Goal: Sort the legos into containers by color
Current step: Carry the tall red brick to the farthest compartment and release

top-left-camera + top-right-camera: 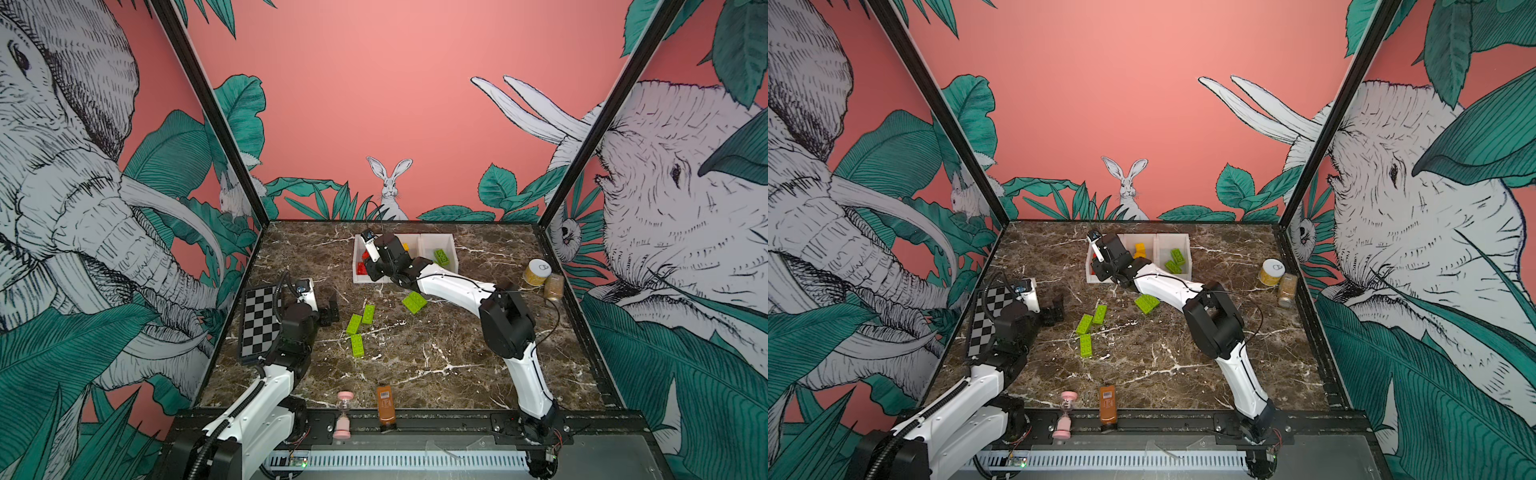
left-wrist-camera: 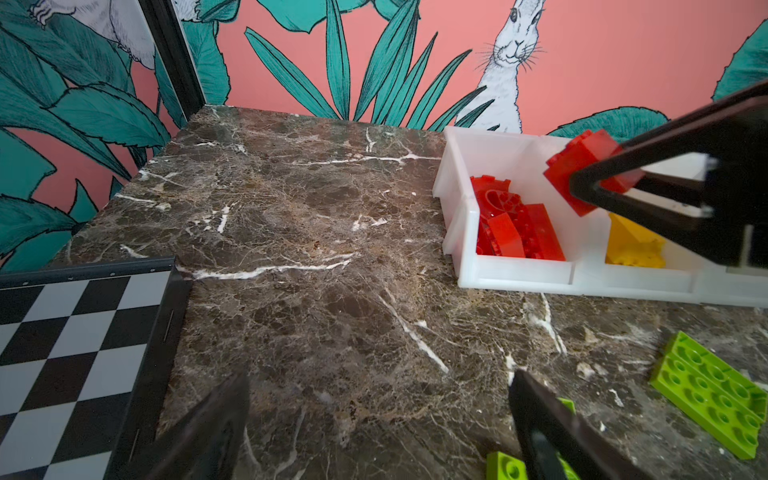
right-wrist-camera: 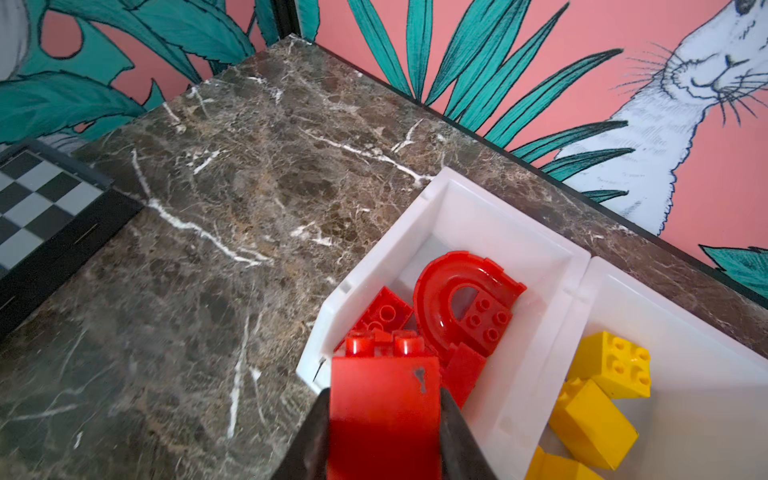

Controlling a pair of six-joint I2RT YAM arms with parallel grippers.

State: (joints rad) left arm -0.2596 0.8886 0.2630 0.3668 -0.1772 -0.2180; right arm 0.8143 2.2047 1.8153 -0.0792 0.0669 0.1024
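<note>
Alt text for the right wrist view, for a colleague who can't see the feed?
The right gripper holds a red brick over a white bin containing a red arch and other red bricks. The adjoining bin holds yellow bricks; both sit on a marble table, a checkered board nearby.

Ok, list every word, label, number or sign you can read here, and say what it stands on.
No text can be read in any view.
brown bottle: printed label, too small and blurred to read.
yellow jar: dark mark on its white lid, too small to read.
red lego and containers: no lettering can be made out.
</note>
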